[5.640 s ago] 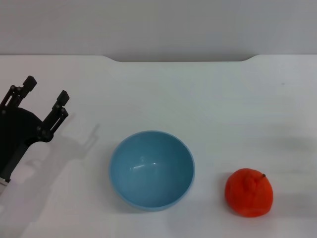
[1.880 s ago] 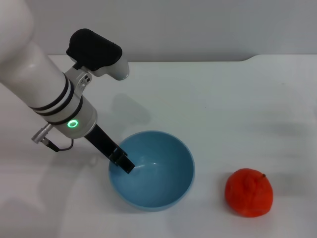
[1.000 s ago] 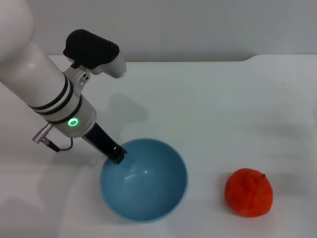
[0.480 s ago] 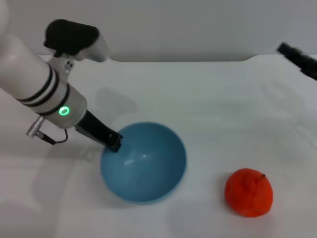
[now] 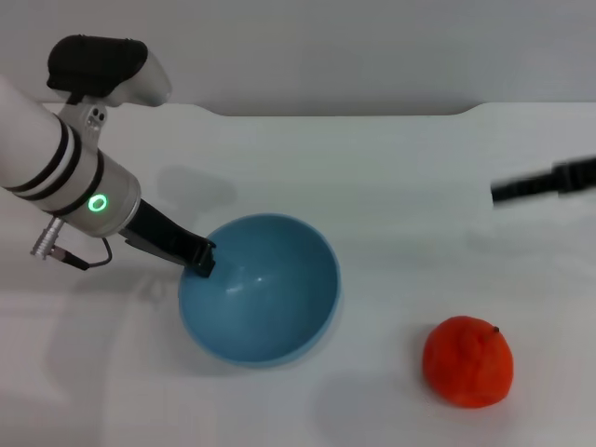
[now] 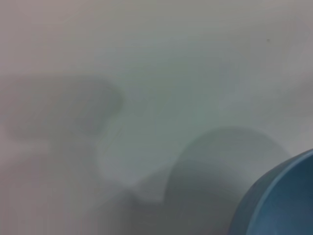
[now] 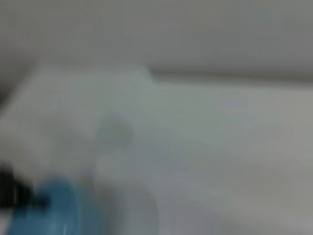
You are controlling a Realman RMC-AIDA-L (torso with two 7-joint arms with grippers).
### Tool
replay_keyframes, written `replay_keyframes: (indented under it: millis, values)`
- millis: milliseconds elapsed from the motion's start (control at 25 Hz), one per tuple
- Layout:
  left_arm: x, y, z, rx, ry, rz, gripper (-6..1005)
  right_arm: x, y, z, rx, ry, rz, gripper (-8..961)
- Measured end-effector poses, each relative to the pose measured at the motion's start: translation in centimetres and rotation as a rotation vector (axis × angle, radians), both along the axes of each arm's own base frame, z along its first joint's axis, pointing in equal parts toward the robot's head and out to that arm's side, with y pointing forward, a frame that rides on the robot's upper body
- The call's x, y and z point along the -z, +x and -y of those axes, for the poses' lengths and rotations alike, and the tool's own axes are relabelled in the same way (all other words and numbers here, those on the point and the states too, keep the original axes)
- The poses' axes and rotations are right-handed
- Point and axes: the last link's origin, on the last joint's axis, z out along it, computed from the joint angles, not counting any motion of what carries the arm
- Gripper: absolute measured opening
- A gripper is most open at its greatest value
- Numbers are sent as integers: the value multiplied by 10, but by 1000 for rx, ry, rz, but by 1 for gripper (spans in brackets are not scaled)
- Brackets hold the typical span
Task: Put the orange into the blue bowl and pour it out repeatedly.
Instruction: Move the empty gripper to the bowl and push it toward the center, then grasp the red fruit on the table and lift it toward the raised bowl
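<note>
The blue bowl (image 5: 265, 298) is held tilted just above the white table, left of centre. My left gripper (image 5: 201, 257) is shut on the bowl's left rim, one finger inside and one outside. The bowl's edge also shows in the left wrist view (image 6: 283, 205) and in the right wrist view (image 7: 54, 210). The bowl is empty. The orange (image 5: 468, 361) lies on the table at the front right, apart from the bowl. My right gripper (image 5: 540, 185) shows as a dark blurred bar at the right edge, above and behind the orange.
The white table (image 5: 391, 168) has a notched back edge against a grey wall. My left arm's white forearm (image 5: 56, 177) fills the left side above the table.
My left gripper closed on the bowl's rim, lifted it and carried it left and slightly back. My right arm has come into view from the right and moved lower toward the middle.
</note>
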Motion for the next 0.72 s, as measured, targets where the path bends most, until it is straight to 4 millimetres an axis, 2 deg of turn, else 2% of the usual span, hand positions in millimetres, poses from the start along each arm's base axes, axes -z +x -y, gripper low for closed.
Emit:
replay_keyframes:
  millis: [160, 360, 520, 720]
  values:
    - [-2, 0, -1, 2, 12, 5, -1, 5, -21, 9, -10, -199, 125, 584]
    - [-4, 2, -2, 20, 21, 6, -1, 21, -32, 15, -3, -319, 220, 583]
    - [-4, 3, -2, 24, 22, 6, -1, 34, -31, 19, 0, -375, 250, 583]
    - [-3, 3, -2, 29, 19, 3, -1, 53, -20, 20, 30, -411, 243, 583]
